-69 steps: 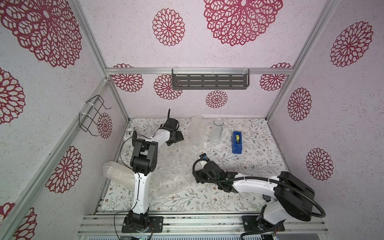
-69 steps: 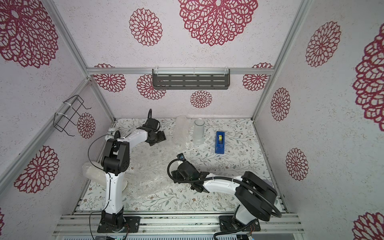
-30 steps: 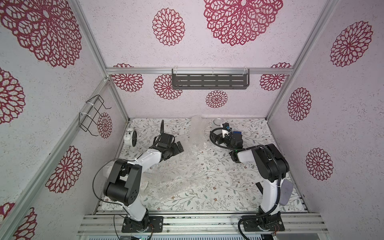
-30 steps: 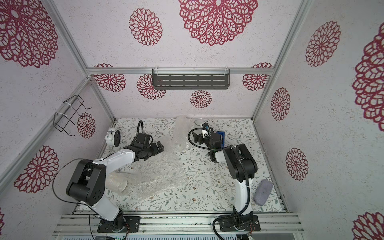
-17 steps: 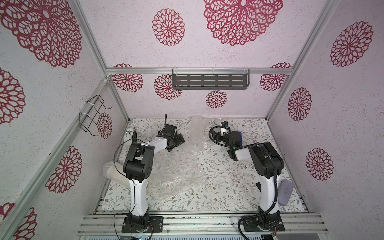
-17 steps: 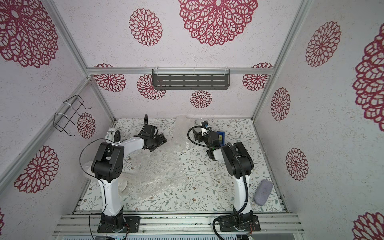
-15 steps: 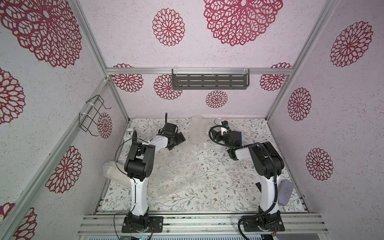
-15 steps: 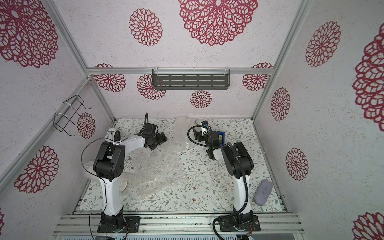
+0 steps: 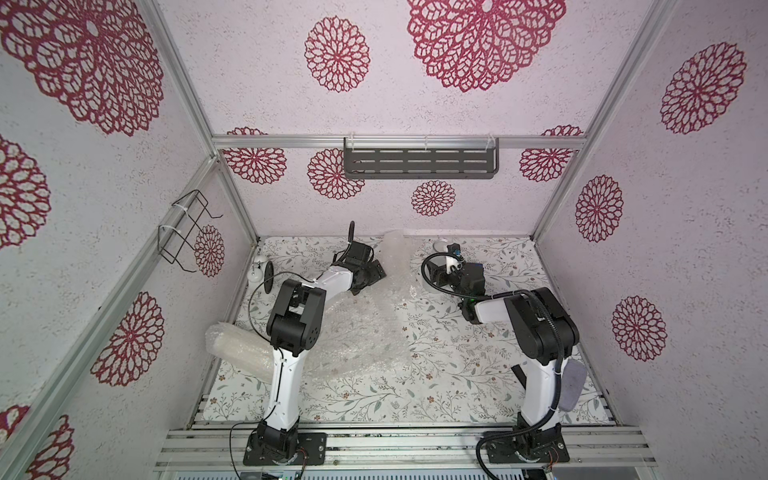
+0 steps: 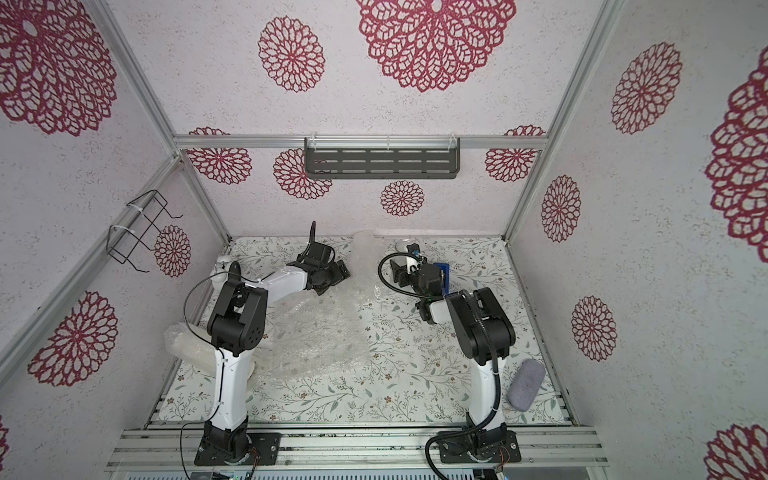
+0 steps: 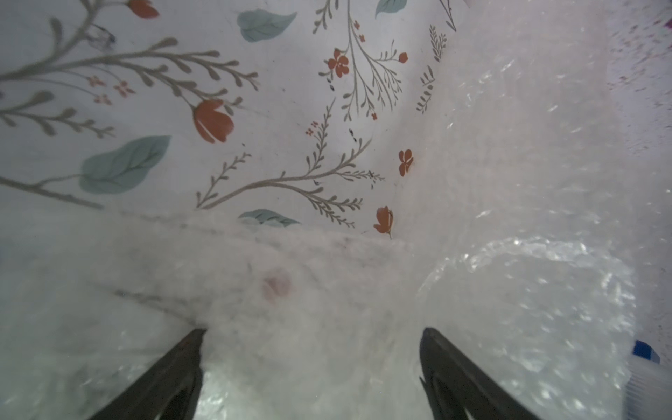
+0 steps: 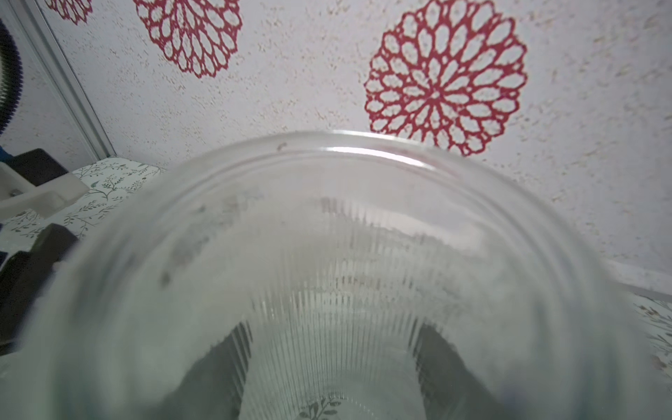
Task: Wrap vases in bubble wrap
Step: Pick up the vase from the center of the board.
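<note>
Two claws: the left claw (image 11: 312,338) gapes wide and empty, tips over wrap (image 11: 509,291) lying on the surface (image 11: 254,109); the right claw (image 12: 334,327) straddles the glass (image 12: 363,236), apparently clamped on it, near the back wall (image 12: 309,72).

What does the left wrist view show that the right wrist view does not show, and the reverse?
Only the left wrist view: the crinkled bubble wrap lying below the left fingers, which stand wide apart. Only the right wrist view: the clear ribbed glass seen from its rim, the right fingers against its two sides, and the wall's red flower print. Both: the floral table cover and a pair of dark fingers.
</note>
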Robot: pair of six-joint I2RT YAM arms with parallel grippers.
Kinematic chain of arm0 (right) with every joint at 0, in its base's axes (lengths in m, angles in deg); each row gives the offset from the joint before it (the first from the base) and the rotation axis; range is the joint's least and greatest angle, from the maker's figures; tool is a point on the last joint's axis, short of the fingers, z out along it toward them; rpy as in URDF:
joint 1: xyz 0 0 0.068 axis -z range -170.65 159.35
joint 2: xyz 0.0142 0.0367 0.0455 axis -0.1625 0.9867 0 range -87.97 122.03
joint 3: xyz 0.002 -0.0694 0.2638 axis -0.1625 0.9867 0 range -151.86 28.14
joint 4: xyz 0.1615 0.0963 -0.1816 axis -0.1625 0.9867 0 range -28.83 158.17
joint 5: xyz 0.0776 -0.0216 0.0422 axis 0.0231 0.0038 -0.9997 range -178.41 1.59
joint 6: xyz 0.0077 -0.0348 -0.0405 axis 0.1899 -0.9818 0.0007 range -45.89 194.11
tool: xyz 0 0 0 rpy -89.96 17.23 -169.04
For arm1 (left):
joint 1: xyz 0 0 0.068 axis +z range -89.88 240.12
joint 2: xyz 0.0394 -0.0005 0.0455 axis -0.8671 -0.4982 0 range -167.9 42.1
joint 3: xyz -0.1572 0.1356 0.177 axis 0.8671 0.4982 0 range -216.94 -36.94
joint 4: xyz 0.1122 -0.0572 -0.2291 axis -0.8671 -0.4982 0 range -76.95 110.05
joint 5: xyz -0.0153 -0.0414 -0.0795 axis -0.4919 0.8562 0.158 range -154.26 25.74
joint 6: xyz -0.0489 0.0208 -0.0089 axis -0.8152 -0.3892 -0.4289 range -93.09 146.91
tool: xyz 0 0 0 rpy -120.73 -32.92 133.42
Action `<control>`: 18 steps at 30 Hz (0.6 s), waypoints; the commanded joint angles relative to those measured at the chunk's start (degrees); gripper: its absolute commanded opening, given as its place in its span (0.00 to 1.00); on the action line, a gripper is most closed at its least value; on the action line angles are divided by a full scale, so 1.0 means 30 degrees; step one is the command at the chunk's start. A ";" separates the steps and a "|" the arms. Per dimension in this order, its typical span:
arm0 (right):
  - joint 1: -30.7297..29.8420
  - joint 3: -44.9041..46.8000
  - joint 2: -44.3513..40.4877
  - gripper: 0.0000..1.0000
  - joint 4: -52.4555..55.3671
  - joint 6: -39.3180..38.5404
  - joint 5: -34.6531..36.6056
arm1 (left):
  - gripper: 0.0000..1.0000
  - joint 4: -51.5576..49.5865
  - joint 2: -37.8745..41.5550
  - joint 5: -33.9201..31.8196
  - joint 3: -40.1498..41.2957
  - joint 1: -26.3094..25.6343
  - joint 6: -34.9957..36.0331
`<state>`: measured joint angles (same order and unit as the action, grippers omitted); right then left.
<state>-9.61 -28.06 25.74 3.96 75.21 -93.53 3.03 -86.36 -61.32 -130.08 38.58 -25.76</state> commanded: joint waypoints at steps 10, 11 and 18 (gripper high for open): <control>-0.0379 0.2968 -0.9028 0.65 0.2315 0.0338 0.1683 | 0.93 -0.1294 -0.1374 -0.0328 -0.1370 -0.2669 -0.2469; -0.0435 0.3337 -0.9703 0.65 0.2890 0.0214 0.1791 | 0.93 -0.1526 -0.1441 -0.0343 -0.1725 -0.2793 -0.2429; -0.1397 0.4702 -1.4422 0.65 0.8109 -0.0731 0.1935 | 0.94 -0.2508 0.1155 -0.1629 -0.0602 -0.2733 -0.1682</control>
<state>-12.41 -13.13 -11.42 25.59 74.88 -88.61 -0.75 -87.80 -64.14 -134.04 30.28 -31.53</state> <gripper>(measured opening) 0.754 0.935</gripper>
